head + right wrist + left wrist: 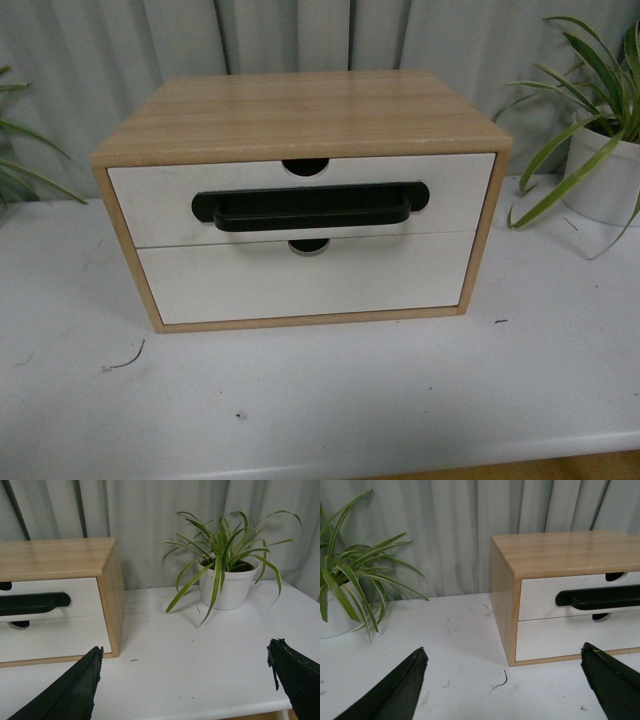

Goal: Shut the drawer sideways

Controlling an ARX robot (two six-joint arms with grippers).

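A light wood cabinet [300, 115] stands on the white table [330, 400]. Its upper drawer [160, 200] has a white front, a long black bar handle [310, 207] and a semicircular notch in its top edge; it sits about flush with the cabinet front. Below it is a plain white drawer front [300, 285] without a handle. Neither arm shows in the front view. My left gripper [505, 680] is open and empty, over the table off the cabinet's left front corner [510, 660]. My right gripper [185, 680] is open and empty, over the table off the cabinet's right front corner [115, 652].
A potted plant in a white pot [227, 587] stands right of the cabinet, also in the front view [605, 175]. Another plant in a white pot [340, 615] stands to the left. A grey curtain [100, 50] hangs behind. The table's front edge [400, 455] is close.
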